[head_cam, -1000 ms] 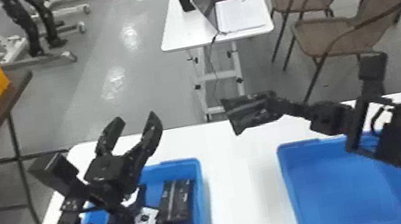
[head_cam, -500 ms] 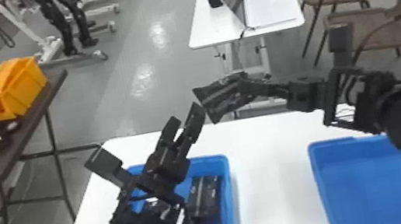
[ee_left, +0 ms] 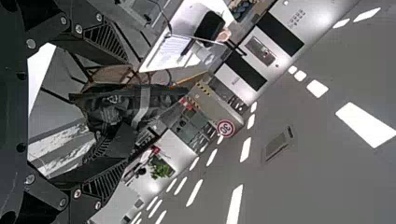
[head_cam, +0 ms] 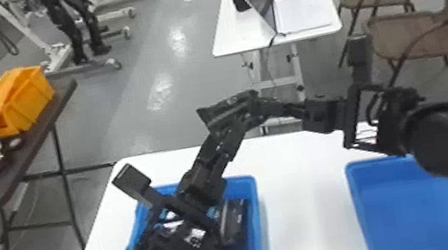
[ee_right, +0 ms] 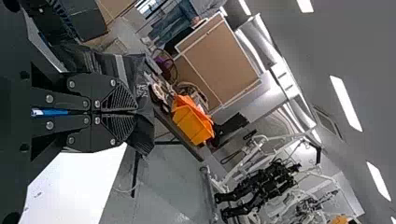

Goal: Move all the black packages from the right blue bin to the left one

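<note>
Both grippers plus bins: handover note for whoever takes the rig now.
Right gripper: shut on a black package, raised above the table.
Left gripper: open, fingers either side of that package; contact unclear.
Done: at least one black package in left bin.
Left: held package into left bin. Right bin: bare floor where seen, part behind the right arm; check there.

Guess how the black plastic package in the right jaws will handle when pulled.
The black plastic package probably gives at the skin, which is creased. Its glossy surface may be slippery. It could pivot, since its ends stick out on either side of the right jaws.
</note>
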`<state>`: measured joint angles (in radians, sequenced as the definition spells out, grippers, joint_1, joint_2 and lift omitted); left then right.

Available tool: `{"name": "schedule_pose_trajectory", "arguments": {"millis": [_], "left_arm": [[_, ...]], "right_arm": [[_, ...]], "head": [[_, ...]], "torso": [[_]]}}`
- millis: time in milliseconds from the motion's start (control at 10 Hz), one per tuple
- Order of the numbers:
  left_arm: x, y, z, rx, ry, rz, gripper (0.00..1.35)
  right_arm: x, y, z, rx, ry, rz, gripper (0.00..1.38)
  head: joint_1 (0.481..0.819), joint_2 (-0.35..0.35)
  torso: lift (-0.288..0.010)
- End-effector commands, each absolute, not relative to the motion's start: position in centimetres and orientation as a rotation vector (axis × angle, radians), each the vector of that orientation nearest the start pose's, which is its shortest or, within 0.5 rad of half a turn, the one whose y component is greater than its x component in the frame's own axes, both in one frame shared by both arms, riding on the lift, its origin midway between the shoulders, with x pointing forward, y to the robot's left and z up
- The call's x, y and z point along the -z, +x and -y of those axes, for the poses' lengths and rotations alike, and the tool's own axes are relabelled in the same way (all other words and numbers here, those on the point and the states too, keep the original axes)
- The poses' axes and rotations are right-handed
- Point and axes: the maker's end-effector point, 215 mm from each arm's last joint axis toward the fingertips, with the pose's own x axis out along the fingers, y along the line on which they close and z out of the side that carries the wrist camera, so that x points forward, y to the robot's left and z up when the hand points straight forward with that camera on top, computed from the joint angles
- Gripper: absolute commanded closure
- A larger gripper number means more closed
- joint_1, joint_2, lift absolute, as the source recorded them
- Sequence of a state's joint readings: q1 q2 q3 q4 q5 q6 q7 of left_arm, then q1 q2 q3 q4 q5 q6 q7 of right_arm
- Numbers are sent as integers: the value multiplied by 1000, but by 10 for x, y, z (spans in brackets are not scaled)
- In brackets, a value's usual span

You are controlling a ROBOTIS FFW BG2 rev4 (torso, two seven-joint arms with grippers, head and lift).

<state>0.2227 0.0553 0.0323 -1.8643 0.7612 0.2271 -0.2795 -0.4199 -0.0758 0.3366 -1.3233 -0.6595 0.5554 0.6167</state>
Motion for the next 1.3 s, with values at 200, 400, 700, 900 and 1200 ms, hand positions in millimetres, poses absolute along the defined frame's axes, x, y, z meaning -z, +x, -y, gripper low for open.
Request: {"name": "schedule_pose_trajectory", "arguments": {"millis": [200, 400, 700, 900, 1200], "left_arm": [[312, 521, -183, 362, -654, -28, 320], [310, 522, -187, 364, -622, -10, 1231], [314, 519, -188, 351, -652, -2, 1228], [314, 518, -189, 348, -667, 7, 1227], [314, 517, -201, 320, -655, 26, 1228]], "right_arm": [[313, 565, -75, -1061, 533, -383, 1113], [313, 565, -75, -1063, 537, -383, 1113], [315, 564, -75, -1060, 551, -388, 1113], [319, 563, -75, -1058, 562, -396, 1111], [320, 566, -68, -1041, 587, -383, 730]], "head": [[680, 248], [681, 255], [682, 260], [686, 261], [688, 263]], "torso": [[-43], [-43], [-43], [-43], [-42]]}}
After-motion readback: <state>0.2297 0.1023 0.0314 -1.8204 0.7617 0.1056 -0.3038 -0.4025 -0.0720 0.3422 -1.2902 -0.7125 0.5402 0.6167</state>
